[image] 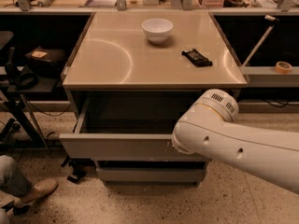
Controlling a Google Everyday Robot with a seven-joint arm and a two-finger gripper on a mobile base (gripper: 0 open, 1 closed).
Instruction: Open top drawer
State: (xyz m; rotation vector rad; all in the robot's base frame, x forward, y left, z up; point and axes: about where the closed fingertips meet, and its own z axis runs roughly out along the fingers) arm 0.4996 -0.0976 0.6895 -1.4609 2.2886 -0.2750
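The top drawer (pixel 117 146) stands pulled out from under the beige table top (pixel 112 64). Its grey front sits well forward of the cabinet and its dark inside shows behind it. A narrower grey drawer front (pixel 149 174) below it is closed. My white arm (pixel 219 134) reaches in from the right and covers the right end of the top drawer's front. My gripper is hidden behind this arm, somewhere at that right end, so none of it shows.
A white bowl (pixel 157 30) and a flat black object (pixel 196 57) lie on the table top. A person's shoe (pixel 35 190) and leg are on the floor at lower left. A black stand (pixel 18 106) is at the left, and a tape roll (pixel 282 67) on the right shelf.
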